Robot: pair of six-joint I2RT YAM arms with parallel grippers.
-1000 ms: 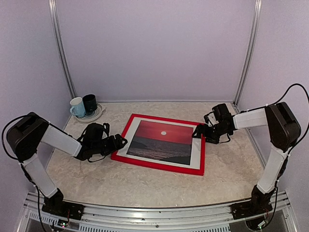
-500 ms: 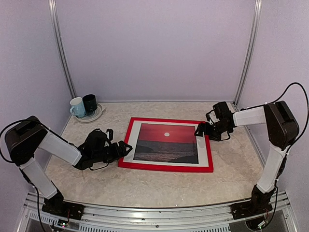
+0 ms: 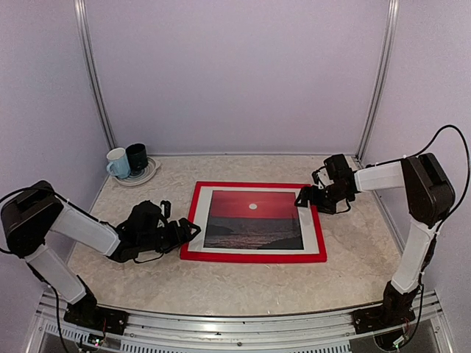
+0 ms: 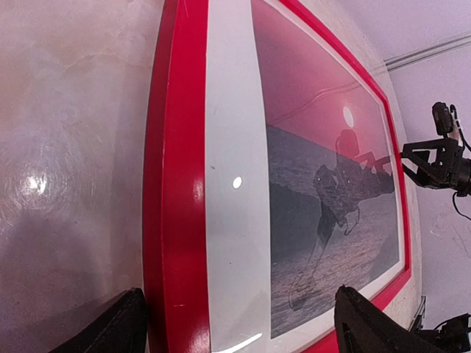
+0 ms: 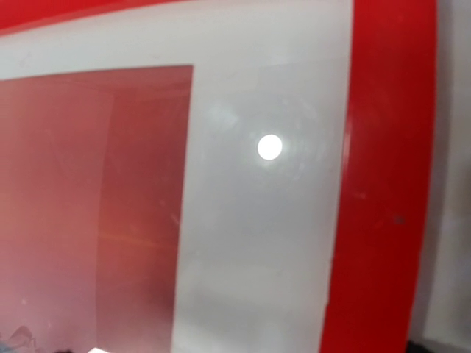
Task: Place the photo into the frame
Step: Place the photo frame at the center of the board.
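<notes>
One frame (image 3: 254, 257) holds one photo (image 3: 254, 217); two mugs (image 3: 118, 163) stand.

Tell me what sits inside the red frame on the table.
The frame holds the photo: a red sunset over dark sea, its white margin filling the opening. Whatever lies beneath the photo is covered and cannot be seen.

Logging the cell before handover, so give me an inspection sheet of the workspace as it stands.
Surface: pale marbled table.
Job's things: photo sits inside the frame, face up, flat on the table.
Clutter: light blue mug and black mug on a plate, far left corner.
Grippers: left claw open at the frame's left edge; right claw open at its far right corner.
Cables: black cable loops off each arm.
Surroundings: plain walls, metal posts.
</notes>
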